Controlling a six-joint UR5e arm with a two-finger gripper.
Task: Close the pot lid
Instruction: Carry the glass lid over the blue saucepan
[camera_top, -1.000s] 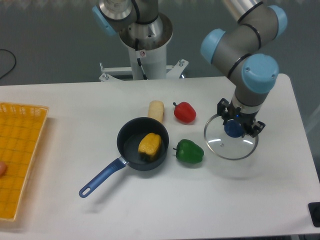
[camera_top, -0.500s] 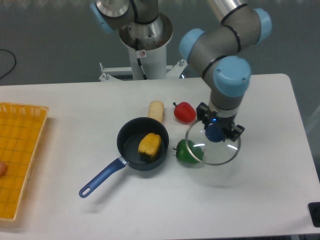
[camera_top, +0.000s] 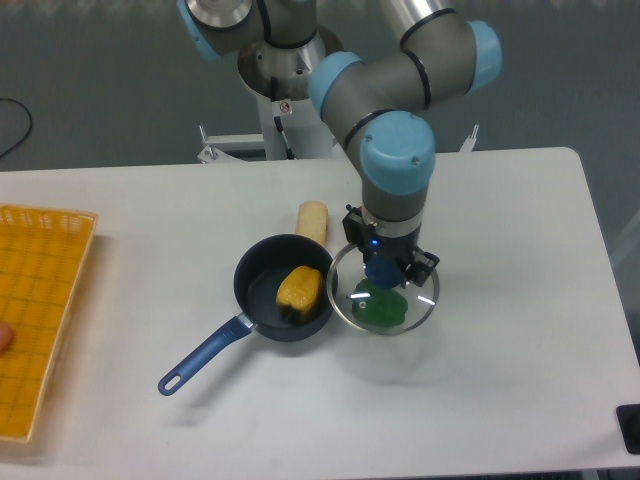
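Carrying step in hand: gripper (camera_top: 384, 268) clamped on the blue knob of the lid (camera_top: 384, 296), held above the green pepper (camera_top: 379, 307), just right of the pot (camera_top: 285, 301) on the surface (camera_top: 480, 400); next, probably a shift left, then lowering onto the rim.

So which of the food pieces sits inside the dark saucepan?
The yellow pepper-like piece, inside the dark navy saucepan; the others lie on the table.
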